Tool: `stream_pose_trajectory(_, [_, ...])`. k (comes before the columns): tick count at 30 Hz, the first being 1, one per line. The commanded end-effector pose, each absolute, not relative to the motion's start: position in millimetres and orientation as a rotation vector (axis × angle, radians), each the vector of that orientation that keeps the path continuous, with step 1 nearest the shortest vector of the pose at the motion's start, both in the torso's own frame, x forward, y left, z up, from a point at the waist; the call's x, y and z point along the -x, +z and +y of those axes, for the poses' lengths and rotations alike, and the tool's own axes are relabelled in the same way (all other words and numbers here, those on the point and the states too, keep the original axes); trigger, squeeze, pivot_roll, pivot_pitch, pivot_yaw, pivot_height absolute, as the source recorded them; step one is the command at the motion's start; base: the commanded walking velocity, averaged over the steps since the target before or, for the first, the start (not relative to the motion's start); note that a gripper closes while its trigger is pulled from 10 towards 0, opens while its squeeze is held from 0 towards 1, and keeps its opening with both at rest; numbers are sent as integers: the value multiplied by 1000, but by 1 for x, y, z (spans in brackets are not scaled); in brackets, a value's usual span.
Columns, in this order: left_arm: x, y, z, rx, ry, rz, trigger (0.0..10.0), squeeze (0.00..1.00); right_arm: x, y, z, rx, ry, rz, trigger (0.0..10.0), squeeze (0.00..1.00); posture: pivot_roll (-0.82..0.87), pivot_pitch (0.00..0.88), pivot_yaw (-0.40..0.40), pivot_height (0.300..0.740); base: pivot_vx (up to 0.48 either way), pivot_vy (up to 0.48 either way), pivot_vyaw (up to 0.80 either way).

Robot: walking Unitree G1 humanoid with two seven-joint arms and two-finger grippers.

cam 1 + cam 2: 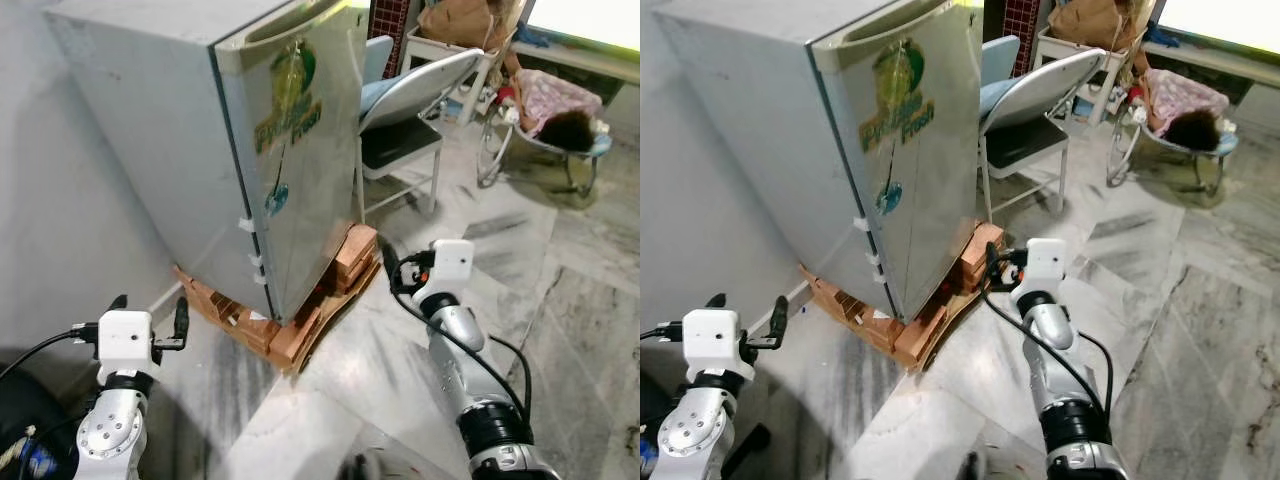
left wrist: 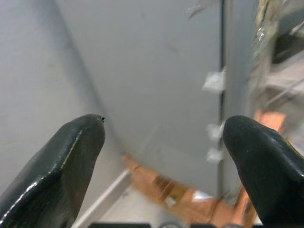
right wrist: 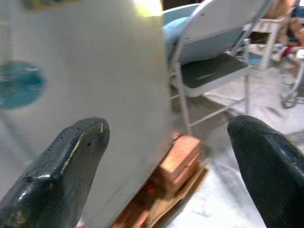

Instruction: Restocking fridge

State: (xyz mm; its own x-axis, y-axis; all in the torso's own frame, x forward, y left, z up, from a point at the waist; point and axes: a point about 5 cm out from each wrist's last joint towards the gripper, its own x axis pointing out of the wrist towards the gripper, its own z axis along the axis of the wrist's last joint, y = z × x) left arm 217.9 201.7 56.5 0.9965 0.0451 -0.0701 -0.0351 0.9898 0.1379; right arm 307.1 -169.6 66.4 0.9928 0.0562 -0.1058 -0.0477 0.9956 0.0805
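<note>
A small silver-grey fridge [image 1: 160,130] stands against the wall. Its door [image 1: 305,160] is shut and bears a green sticker [image 1: 290,90] and bits of white tape along the edge. The fridge rests on a base of red bricks [image 1: 285,330]. My left gripper [image 1: 150,312] is low at the fridge's left side, open and empty, facing its grey side panel [image 2: 156,71]. Near the fridge's front right corner, my right gripper [image 1: 392,270] is open and empty, pointing at the door's lower part [image 3: 85,95] and the bricks [image 3: 178,156].
A folding chair [image 1: 410,100] stands right behind the fridge. A person lies in a low seat [image 1: 560,125] at the far right, near shelves with bags [image 1: 460,25]. A grey wall [image 1: 50,200] closes the left. Marble floor [image 1: 560,300] opens to the right.
</note>
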Motion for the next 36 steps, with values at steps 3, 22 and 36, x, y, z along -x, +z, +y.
stream_pose_trajectory(3, [-215,59,211,-163,62,72,10000,0,-312,73,-157,-91,81,85,10000,0,26,31,24,735,390,279,-625])
stream_pose_trajectory(22, [-213,52,205,-156,34,116,10000,0,-315,74,-152,-61,96,88,10000,0,23,42,16,735,0,0,-800])
stream_pose_trajectory(36, [-221,52,202,-147,25,110,10000,0,-314,71,-147,-37,137,116,10000,0,20,38,7,735,0,0,-686])
